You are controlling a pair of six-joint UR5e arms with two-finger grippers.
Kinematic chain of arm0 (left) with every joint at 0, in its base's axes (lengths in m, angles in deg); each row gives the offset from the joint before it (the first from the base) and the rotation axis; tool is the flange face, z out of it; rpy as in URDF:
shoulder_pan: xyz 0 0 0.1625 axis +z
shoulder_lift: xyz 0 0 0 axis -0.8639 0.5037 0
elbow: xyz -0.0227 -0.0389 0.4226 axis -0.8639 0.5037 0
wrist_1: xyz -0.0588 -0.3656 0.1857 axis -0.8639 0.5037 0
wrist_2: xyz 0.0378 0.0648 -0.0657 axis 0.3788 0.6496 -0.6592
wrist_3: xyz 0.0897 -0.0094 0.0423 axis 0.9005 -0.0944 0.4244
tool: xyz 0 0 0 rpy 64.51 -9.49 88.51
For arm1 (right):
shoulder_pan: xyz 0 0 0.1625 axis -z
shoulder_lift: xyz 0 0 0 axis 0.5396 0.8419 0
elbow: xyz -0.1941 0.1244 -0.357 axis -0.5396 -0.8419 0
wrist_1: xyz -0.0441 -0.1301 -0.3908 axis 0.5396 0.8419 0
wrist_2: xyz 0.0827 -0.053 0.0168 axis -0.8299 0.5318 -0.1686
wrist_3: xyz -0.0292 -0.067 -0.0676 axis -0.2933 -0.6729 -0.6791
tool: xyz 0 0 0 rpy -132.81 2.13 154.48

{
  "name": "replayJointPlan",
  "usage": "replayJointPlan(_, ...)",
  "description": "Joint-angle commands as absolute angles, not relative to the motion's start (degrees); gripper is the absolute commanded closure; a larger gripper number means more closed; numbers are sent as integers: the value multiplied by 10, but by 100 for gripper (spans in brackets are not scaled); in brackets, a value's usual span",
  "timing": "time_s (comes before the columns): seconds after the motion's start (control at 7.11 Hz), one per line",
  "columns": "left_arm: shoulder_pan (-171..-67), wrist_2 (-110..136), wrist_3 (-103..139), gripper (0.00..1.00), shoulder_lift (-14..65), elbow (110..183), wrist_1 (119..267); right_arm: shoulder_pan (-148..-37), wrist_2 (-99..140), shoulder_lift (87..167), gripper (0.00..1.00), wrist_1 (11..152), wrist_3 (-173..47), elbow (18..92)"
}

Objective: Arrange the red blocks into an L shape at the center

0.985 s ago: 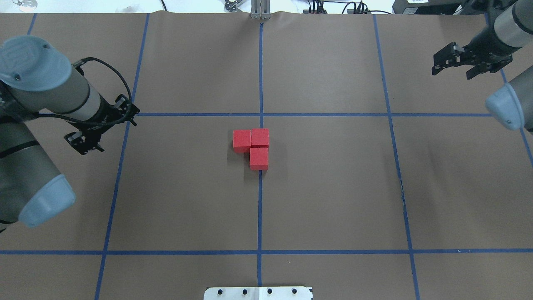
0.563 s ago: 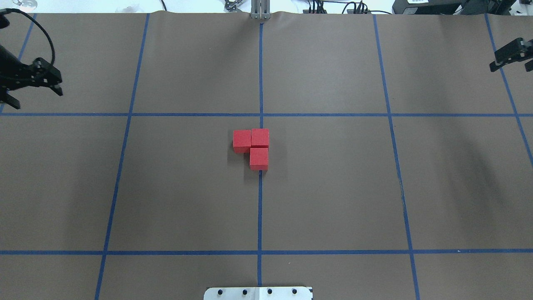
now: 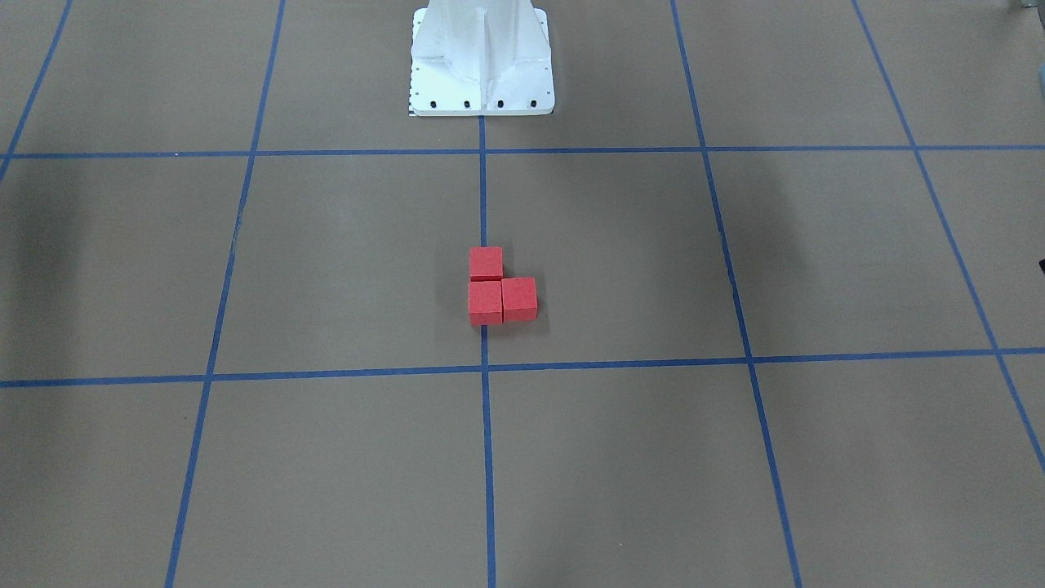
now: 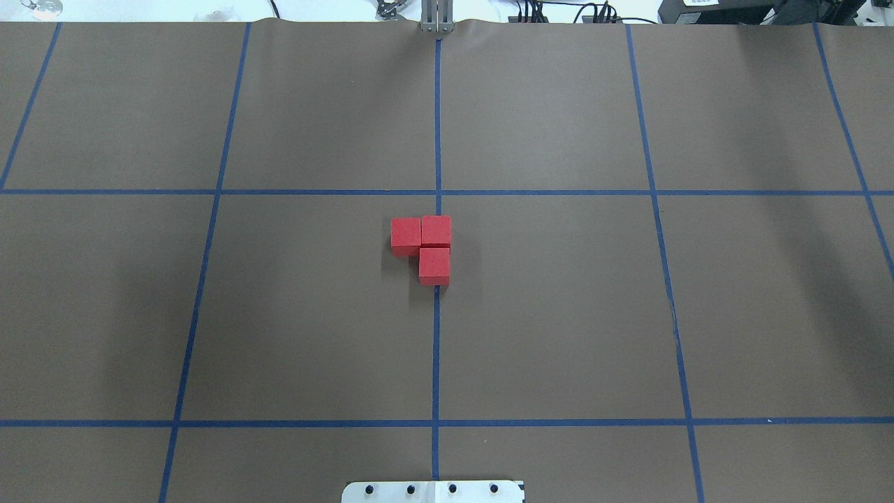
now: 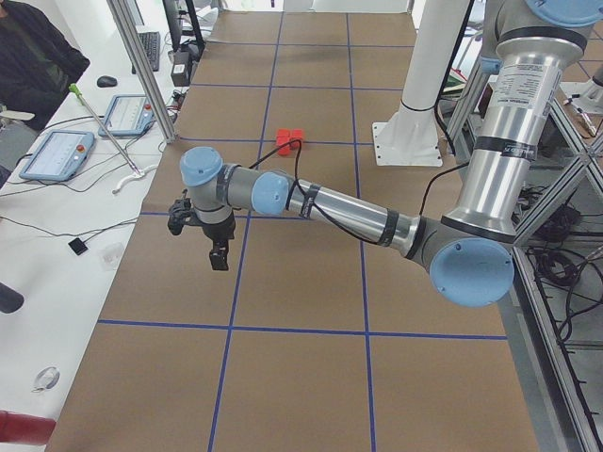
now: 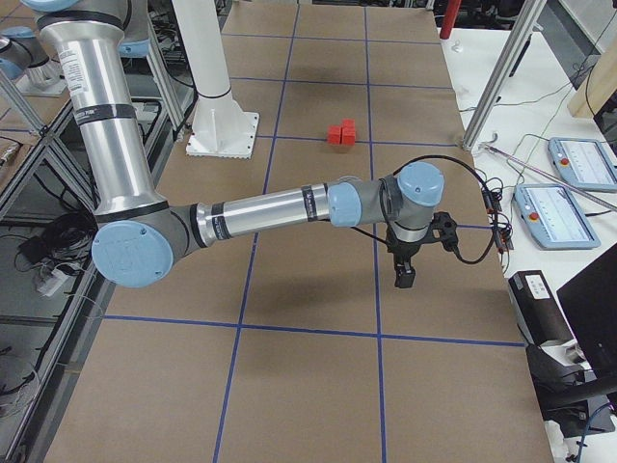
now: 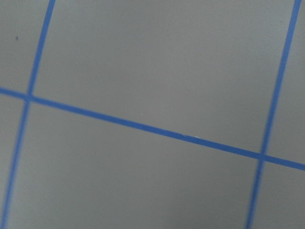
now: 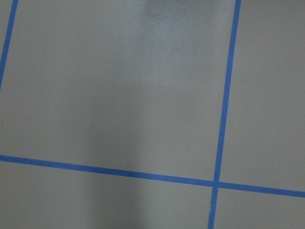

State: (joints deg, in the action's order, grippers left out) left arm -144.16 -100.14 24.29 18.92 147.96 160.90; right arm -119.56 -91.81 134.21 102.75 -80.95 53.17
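Three red blocks sit touching in an L on the brown surface at the center, across the straight blue tape line. In the overhead view one block is left, one forms the corner, one is nearer me. The L also shows in the front view and both side views. My left gripper hangs over the table's left end, far from the blocks. My right gripper hangs over the right end. Only the side views show them, and both are open. Nothing shows in either.
The white robot base stands at the near edge behind the blocks; its plate shows at the overhead view's bottom. Tablets and frame posts lie beyond the far table edge. Both wrist views show only brown paper and blue tape.
Both arms have swung outwards and left the overhead view, the left arm to the left, the right arm to the right. The three red blocks have not moved.
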Motion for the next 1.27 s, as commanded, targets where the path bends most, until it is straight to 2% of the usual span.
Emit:
replayJointPlan(0.0,-1462,-1029,280,0,189,1456,1618,-1198,-944,1351,0,1058,-839,536)
replayJointPlan(0.28,-1463,-1029,280,0,188,1462,1618,-1198,-935,1384,0,1057,-832,559)
replayJointPlan(1.13,-1458,-1027,282,0,173,1471,1620,-1194,-943,1384,0,1016,-829,556)
